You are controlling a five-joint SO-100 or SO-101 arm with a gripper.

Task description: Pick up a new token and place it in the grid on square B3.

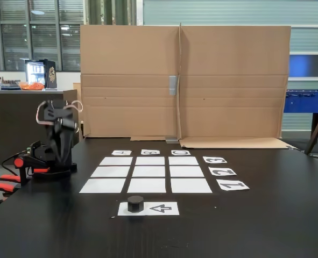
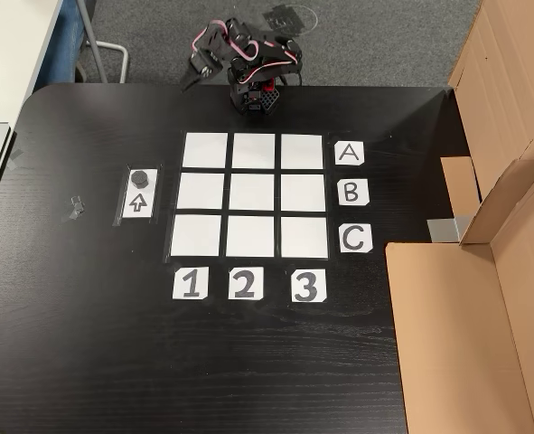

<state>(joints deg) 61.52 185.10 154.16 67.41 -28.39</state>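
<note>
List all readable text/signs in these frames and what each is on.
"A" – white label right of the grid's top row, top-down fixed view.
"B" – label beside the middle row.
"C" – label beside the bottom row.
"1" – label below the left column.
"2" – label below the middle column.
"3" – label below the right column.
Arrow outline – sheet holding the token.
Counter box print: too blurred to read.

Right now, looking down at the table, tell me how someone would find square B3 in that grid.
In the top-down fixed view, start at the grid of nine white squares on the black table. Follow the middle row toward the B label and the column above the 3 label. Square B3 is the middle-row square right beside B, empty like its neighbours.
</note>
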